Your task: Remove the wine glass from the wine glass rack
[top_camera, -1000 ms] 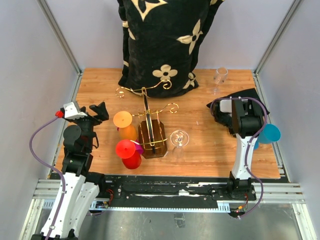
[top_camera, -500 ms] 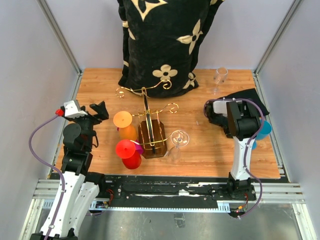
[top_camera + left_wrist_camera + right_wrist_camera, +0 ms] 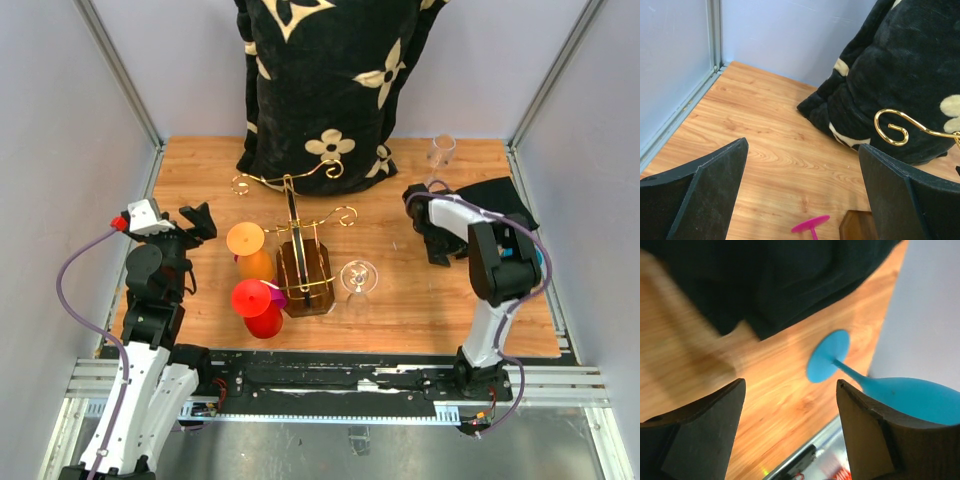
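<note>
The wine glass rack (image 3: 303,262) is a gold wire stand on a dark brown base at mid-table. An orange glass (image 3: 246,244) and a red glass (image 3: 256,302) hang on its left side. A clear wine glass (image 3: 358,277) sits against its right side; I cannot tell whether it hangs or stands. My left gripper (image 3: 197,222) is open and empty, left of the rack. Its wrist view shows a gold scroll (image 3: 896,128), a pink glass foot (image 3: 811,223) and the base corner (image 3: 855,226). My right gripper (image 3: 438,248) is open and empty, right of the rack.
A black flowered cloth bundle (image 3: 325,80) stands behind the rack. A second clear glass (image 3: 440,152) stands at the back right. A black cloth (image 3: 497,195) lies at the right. A blue glass (image 3: 828,356) stands by the right wall, largely hidden by the right arm from above.
My right wrist has swung left and toward the back, away from the blue glass, and turned. The clear glass by the rack wobbled and settled. The left arm has barely moved.
</note>
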Robot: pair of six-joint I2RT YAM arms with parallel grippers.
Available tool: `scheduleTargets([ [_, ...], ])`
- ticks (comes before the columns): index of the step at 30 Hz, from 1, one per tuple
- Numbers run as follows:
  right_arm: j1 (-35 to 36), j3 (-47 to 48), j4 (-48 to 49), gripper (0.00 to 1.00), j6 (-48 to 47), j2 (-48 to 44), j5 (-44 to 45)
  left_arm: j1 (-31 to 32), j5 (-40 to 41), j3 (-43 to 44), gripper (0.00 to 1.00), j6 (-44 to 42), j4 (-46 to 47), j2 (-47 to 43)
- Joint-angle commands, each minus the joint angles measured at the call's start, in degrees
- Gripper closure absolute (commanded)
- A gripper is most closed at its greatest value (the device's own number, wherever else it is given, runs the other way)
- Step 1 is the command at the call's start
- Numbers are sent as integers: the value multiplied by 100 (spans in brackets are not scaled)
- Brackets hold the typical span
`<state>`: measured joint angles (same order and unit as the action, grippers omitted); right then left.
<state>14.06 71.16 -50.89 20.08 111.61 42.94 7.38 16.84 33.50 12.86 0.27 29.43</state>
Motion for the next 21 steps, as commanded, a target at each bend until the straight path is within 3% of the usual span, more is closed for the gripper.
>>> scheduleTargets([
  [1,493,-51,683,24,-535,-1398,-1513,49,27,190,1,-56,29,28],
  [4,510,204,671,24,-584,-2403,-2737,53,-54,230,2,41,-25,20],
  [9,515,315,898,25,-273,-3990,-5611,53,-40,351,2,54,-125,-6],
  [13,501,-316,1914,34,702,-5213,-7259,53,-121,404,2,177,-148,-28],
  [16,510,-928,2729,49,1488,-5918,-7895,53,-229,394,2,271,-150,-36],
  [21,515,-909,2380,51,1650,-6099,-8529,49,-331,412,2,348,-253,-60],
])
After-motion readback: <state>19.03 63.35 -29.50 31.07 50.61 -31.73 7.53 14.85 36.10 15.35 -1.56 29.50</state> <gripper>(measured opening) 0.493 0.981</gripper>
